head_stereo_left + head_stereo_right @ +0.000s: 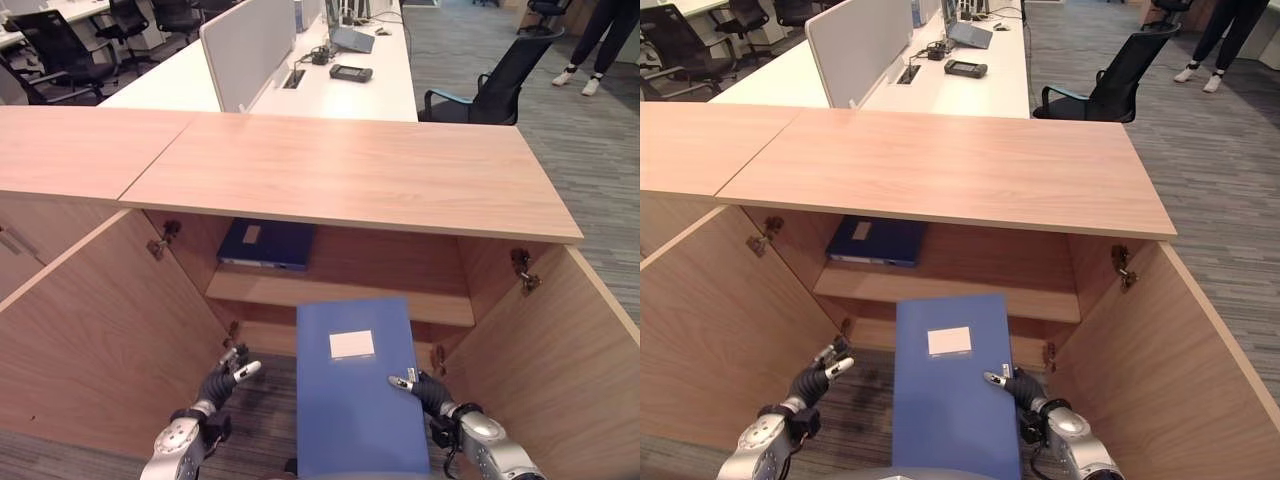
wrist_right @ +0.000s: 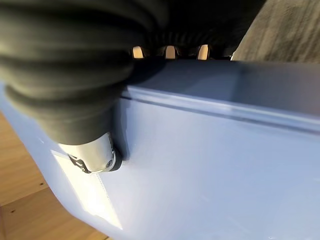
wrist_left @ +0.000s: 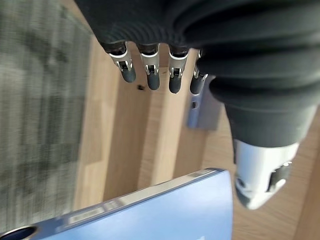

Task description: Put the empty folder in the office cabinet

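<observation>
Fingers [image 2: 170, 51] of the right hand [image 1: 432, 392] clamp the blue folder [image 1: 358, 400] at its right edge, thumb on top. Left hand [image 1: 222, 380] hangs free beside it, fingers [image 3: 150, 75] straight and apart. Ahead, the open cabinet [image 1: 340, 175] holds a dark binder [image 1: 268, 243] on its shelf [image 1: 340, 298]; beyond stands a desk [image 1: 330, 90].

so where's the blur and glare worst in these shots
Left wrist view: carpet smeared along one side, left hand fingers sharp. Right wrist view: blue folder hazy, a bright sun patch on its label. Eye views: sharp, cabinet interior shaded.
</observation>
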`<state>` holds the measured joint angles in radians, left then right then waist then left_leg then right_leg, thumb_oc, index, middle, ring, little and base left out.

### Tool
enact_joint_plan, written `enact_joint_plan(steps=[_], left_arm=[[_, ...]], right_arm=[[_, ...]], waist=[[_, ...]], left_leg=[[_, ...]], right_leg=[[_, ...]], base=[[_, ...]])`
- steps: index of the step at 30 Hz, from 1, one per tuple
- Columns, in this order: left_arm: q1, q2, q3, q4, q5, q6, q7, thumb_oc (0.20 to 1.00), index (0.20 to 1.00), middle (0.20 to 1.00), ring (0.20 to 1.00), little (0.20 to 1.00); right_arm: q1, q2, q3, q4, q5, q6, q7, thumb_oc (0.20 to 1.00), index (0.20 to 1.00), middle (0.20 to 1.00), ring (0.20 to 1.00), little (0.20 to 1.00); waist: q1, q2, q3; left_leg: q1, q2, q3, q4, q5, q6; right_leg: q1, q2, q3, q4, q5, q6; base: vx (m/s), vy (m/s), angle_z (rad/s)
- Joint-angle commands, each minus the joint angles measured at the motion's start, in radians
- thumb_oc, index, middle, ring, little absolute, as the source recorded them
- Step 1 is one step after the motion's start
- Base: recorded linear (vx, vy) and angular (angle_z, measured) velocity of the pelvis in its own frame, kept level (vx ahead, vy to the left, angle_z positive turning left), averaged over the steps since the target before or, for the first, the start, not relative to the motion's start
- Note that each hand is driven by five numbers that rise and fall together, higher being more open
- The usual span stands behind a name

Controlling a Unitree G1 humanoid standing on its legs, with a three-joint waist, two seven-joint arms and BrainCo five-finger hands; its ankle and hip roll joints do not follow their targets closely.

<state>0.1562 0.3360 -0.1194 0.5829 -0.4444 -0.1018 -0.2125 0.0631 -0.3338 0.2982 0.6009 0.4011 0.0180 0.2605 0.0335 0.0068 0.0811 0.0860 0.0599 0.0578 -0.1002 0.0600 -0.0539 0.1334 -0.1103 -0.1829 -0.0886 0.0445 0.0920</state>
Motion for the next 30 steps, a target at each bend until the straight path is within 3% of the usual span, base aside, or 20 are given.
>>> enact_joint_plan(steps=[1,6,15,18,19,27,30], left_arm=[[-0.079,0.015,-0.022,0.061,0.060,-0.026,0.012,1.000,1.000,1.000,1.000,1.000],[-0.090,-0.010,-0.071,0.244,0.142,-0.027,0.039,1.000,1.000,1.000,1.000,1.000],[-0.066,-0.003,-0.140,0.313,0.210,-0.017,0.045,1.000,1.000,1.000,1.000,1.000],[-0.061,0.003,-0.148,0.318,0.212,-0.014,0.046,1.000,1.000,1.000,1.000,1.000],[-0.053,0.007,-0.157,0.347,0.226,-0.009,0.059,1.000,1.000,1.000,1.000,1.000],[-0.052,0.018,-0.179,0.403,0.268,-0.005,0.092,1.000,1.000,1.000,1.000,1.000],[-0.053,0.022,-0.203,0.407,0.276,-0.006,0.109,1.000,1.000,1.000,1.000,1.000]], right_arm=[[-0.097,0.053,-0.049,0.019,0.101,-0.073,-0.044,0.200,0.200,0.200,0.200,0.200],[-0.179,0.107,-0.185,0.146,0.315,-0.134,-0.142,0.200,0.200,0.200,0.200,0.200],[-0.356,0.132,-0.329,0.299,0.553,-0.214,-0.247,0.200,0.200,0.200,0.200,0.200],[-0.394,0.137,-0.342,0.318,0.607,-0.225,-0.261,0.200,0.200,0.200,0.200,0.200],[-0.462,0.155,-0.360,0.353,0.686,-0.241,-0.281,0.200,0.200,0.200,0.200,0.200],[-0.641,0.194,-0.331,0.401,0.731,-0.263,-0.329,0.200,0.200,0.200,0.200,0.200],[-0.757,0.217,-0.328,0.454,0.772,-0.270,-0.350,0.200,0.200,0.200,0.200,0.200]], waist=[[0.002,-0.014,0.007],[0.006,-0.002,0.008],[0.034,0.010,-0.002],[0.043,0.012,-0.002],[0.059,0.017,-0.003],[0.093,0.031,0.005],[0.123,0.039,0.011]], left_leg=[[0.046,0.041,-0.017,0.013,-0.085,-0.029],[0.043,0.040,-0.030,0.013,-0.086,-0.029],[0.046,0.043,-0.039,0.013,-0.088,-0.032],[0.046,0.044,-0.042,0.013,-0.087,-0.033],[0.043,0.045,-0.049,0.013,-0.085,-0.036],[0.028,0.048,-0.060,0.013,-0.073,-0.041],[0.014,0.047,-0.069,0.013,-0.065,-0.042]], right_leg=[[-0.010,-0.050,0.049,0.049,-0.068,0.072],[-0.010,-0.046,0.041,0.055,-0.077,0.071],[0.000,-0.036,0.033,0.054,-0.087,0.066],[0.004,-0.035,0.030,0.053,-0.089,0.064],[0.007,-0.032,0.023,0.052,-0.091,0.063],[0.003,-0.027,0.015,0.047,-0.088,0.058],[0.000,-0.025,0.004,0.040,-0.085,0.057]], base=[[0.02,-0.018,0.07],[0.02,-0.023,0.07],[0.01,-0.015,0.05],[0.00,-0.014,0.02],[0.00,-0.035,0.05],[-0.02,-0.019,0.04],[-0.01,-0.007,0.06]])
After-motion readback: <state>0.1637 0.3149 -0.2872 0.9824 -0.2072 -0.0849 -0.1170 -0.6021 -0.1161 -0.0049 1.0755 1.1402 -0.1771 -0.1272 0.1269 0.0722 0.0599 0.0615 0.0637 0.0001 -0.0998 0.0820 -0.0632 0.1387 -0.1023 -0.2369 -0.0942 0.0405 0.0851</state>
